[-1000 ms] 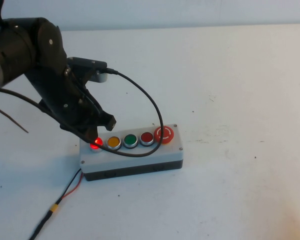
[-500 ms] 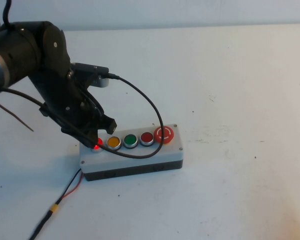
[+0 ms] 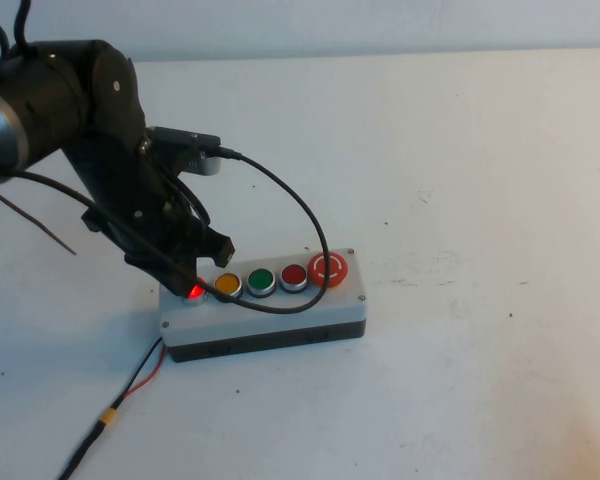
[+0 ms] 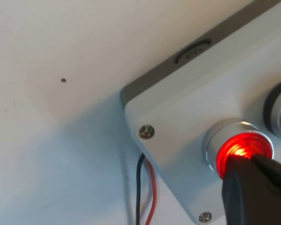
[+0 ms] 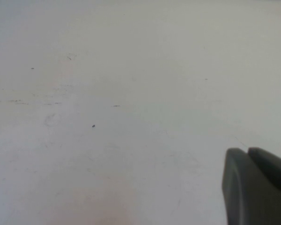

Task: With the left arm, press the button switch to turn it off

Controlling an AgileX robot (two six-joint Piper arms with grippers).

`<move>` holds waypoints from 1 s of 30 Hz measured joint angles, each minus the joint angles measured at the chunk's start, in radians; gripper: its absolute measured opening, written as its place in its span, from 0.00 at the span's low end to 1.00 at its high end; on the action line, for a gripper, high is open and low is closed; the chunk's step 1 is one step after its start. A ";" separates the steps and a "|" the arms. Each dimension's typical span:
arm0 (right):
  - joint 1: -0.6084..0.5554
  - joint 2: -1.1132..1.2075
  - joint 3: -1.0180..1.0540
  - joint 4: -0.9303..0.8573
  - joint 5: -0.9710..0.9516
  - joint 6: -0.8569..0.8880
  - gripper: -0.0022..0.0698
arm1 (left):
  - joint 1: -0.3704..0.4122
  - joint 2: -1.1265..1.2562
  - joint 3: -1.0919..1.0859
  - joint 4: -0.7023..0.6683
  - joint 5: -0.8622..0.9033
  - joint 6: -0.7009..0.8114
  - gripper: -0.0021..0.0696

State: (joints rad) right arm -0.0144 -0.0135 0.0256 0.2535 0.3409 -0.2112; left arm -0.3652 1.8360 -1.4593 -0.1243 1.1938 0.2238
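Observation:
The button switch (image 3: 193,292) is a small round red silver-rimmed button, glowing red, next to the yellow button (image 3: 227,284) at the left end of the light grey box (image 3: 280,312). My left gripper (image 3: 190,281) is shut, and its black tips rest on the button's top. In the left wrist view the lit button (image 4: 236,144) shows with the shut gripper (image 4: 247,161) covering its near part, on the box (image 4: 178,117). My right gripper (image 5: 247,152) is shut and empty over bare table; it is out of the high view.
On the box a green button (image 3: 261,279), a second small red button (image 3: 294,275) and a big red mushroom button (image 3: 328,268) follow to the right. The arm's black cable (image 3: 310,215) loops over the box. Red and black wires (image 3: 130,385) trail toward the front left.
My left arm has shifted slightly and its tips have settled further over the lit red button, hiding more of the glow. The button still glows.

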 joint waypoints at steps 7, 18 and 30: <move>0.000 0.000 0.000 0.000 0.000 0.000 0.01 | 0.000 -0.012 0.000 0.000 -0.009 0.018 0.03; 0.000 0.000 0.000 0.000 0.000 0.000 0.01 | 0.000 -0.372 0.087 0.000 -0.187 0.025 0.03; 0.000 0.000 0.000 0.000 0.000 0.000 0.01 | 0.000 -0.954 0.616 0.004 -0.622 -0.002 0.03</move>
State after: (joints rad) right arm -0.0144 -0.0135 0.0256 0.2535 0.3409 -0.2112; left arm -0.3652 0.8821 -0.8428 -0.1202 0.5723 0.2217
